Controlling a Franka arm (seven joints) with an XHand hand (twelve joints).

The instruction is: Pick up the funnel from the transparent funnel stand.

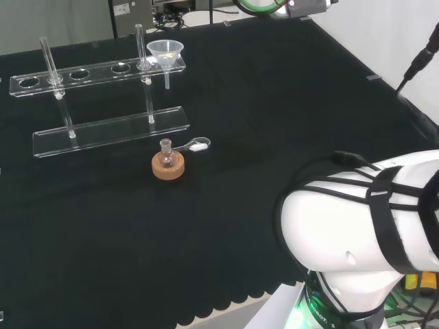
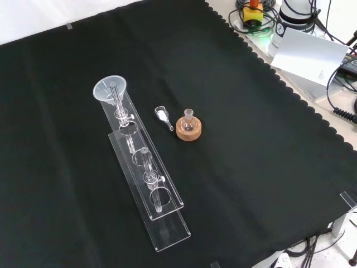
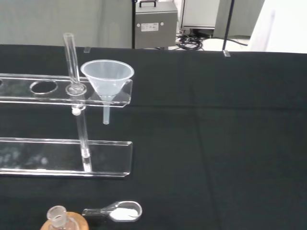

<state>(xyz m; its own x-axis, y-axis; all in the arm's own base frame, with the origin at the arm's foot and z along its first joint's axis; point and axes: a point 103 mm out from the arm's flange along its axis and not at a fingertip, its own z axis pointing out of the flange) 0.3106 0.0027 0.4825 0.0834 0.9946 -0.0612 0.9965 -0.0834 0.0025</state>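
A clear plastic funnel point(image 1: 165, 52) sits in the right-end hole of the transparent stand point(image 1: 96, 72) in the head view, its stem hanging below the top plate. In the front view the funnel point(image 2: 109, 89) is at the stand's far end point(image 2: 146, 184). The wrist view looks at the funnel point(image 3: 107, 78) from some distance, with the stand's top plate point(image 3: 53, 91) beside it. Two upright rods carry the top plate over a clear base plate.
A small flask on a cork ring point(image 1: 168, 164) stands in front of the stand, with a clear scoop holding white powder point(image 1: 195, 144) beside it. The arm's white links point(image 1: 370, 219) are at the head view's lower right. Cables and a paper sheet point(image 2: 309, 53) lie beyond the cloth's scalloped edge.
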